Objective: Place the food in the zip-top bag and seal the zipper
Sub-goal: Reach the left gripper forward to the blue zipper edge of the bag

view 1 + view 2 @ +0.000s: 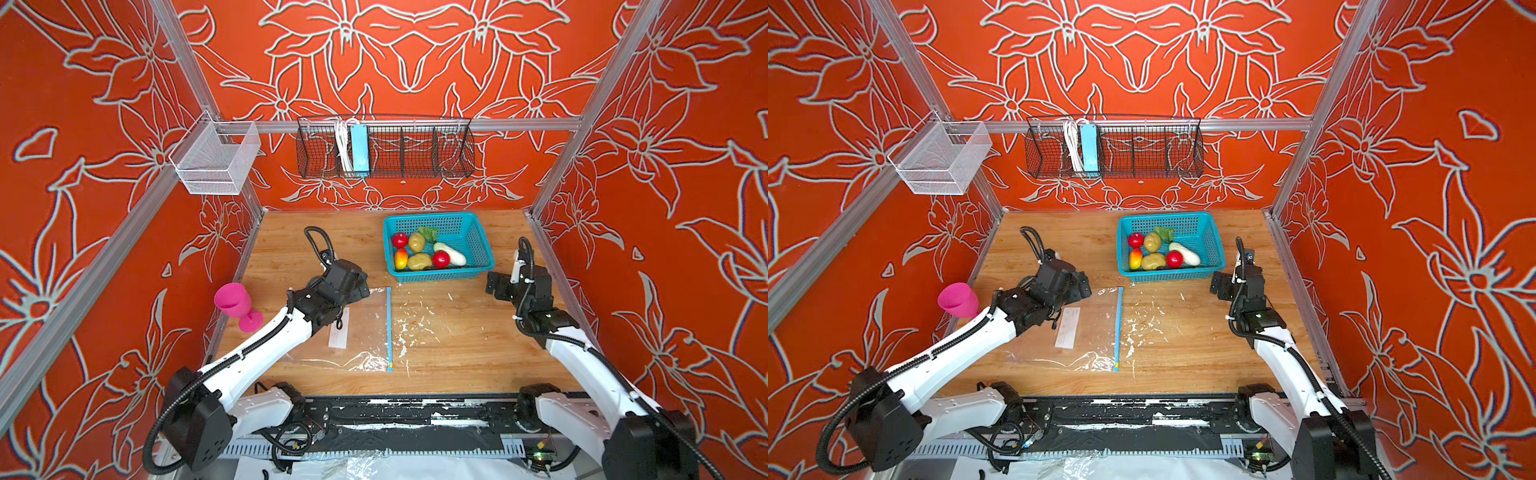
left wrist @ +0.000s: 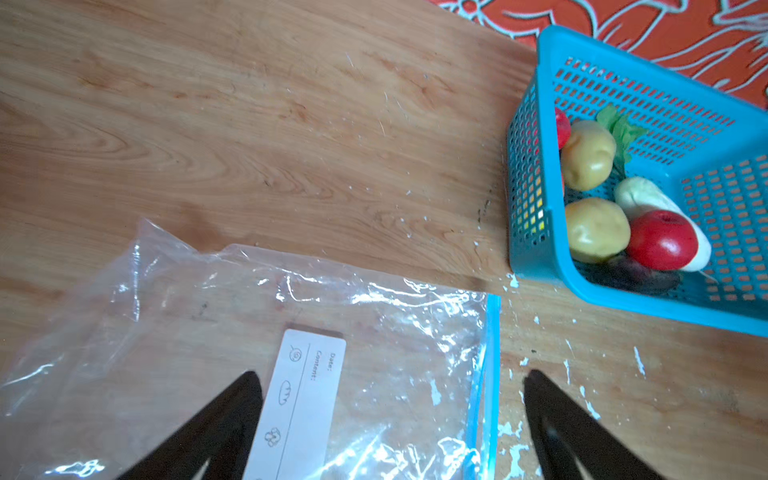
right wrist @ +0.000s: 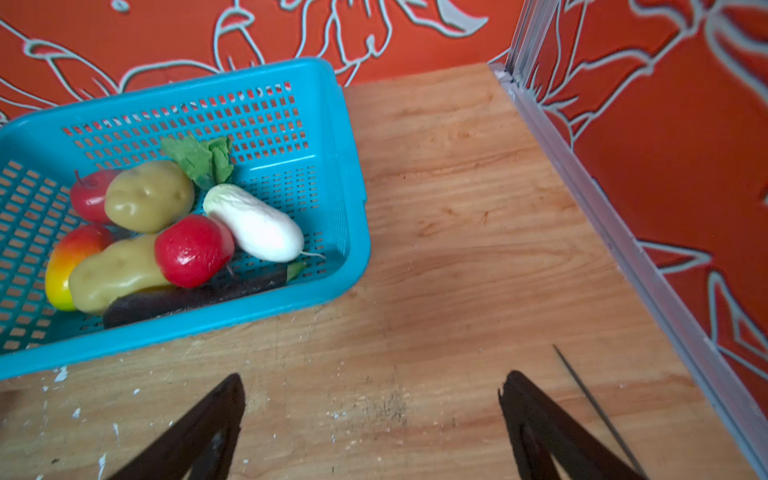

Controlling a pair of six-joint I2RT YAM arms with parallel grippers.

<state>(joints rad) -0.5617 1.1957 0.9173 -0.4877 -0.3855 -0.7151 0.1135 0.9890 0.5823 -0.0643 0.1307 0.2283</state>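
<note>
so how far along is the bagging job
Done: nothing yet. All the food sits in the teal basket; the zip-top bag lies flat and empty. In hand: nothing, left end effector open above the bag, right end effector open beside the basket. Left: load every piece, then seal the zipper.

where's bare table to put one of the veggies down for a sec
Bare wood lies left of the teal basket, behind the left gripper, and between the zipper and the right gripper, though flecked white. Crowded: the bag under the left gripper, the basket itself.
</note>
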